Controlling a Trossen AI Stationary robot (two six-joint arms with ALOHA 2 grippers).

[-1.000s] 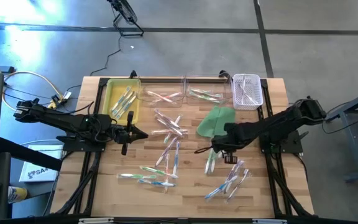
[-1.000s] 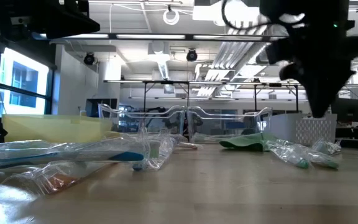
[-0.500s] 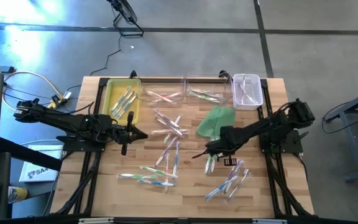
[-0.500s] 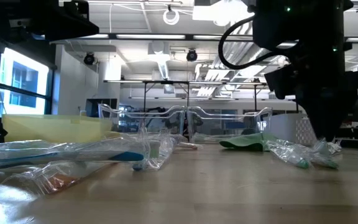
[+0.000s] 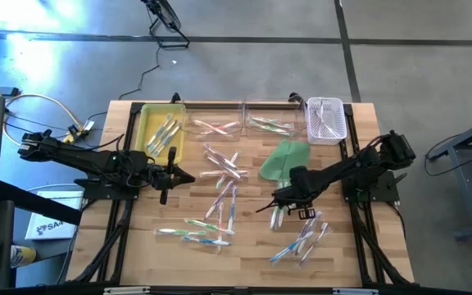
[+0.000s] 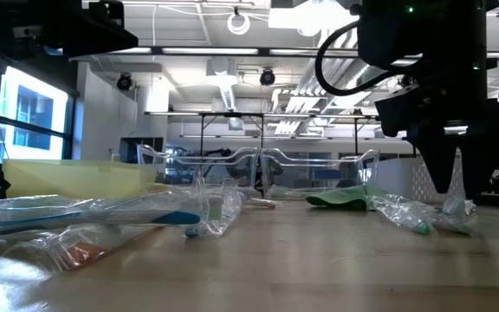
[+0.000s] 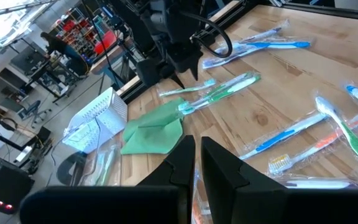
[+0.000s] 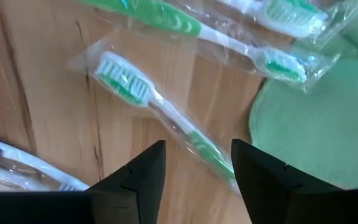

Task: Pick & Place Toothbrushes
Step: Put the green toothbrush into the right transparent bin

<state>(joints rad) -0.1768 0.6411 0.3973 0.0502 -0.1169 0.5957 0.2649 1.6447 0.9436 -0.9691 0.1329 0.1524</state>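
A green toothbrush (image 8: 166, 115) in its wrapper lies on the table (image 5: 252, 246) at about four o'clock of centre, beside the green cloth (image 5: 285, 160). The right gripper (image 8: 196, 163) straddles it with fingers spread, probably to pinch its handle. The left gripper (image 5: 170, 174), clenched on nothing, waits at nine o'clock.

Two dark arms over the table, one low with its fingers parted, one waiting.

The right gripper (image 5: 275, 210) reaches in from the right side to the table's middle, tipped steeply down, its two dark fingers (image 8: 143, 168) spread apart. The left gripper (image 5: 173, 174) lies level near the left edge, pointing inward, fingers (image 7: 180, 159) pressed together.
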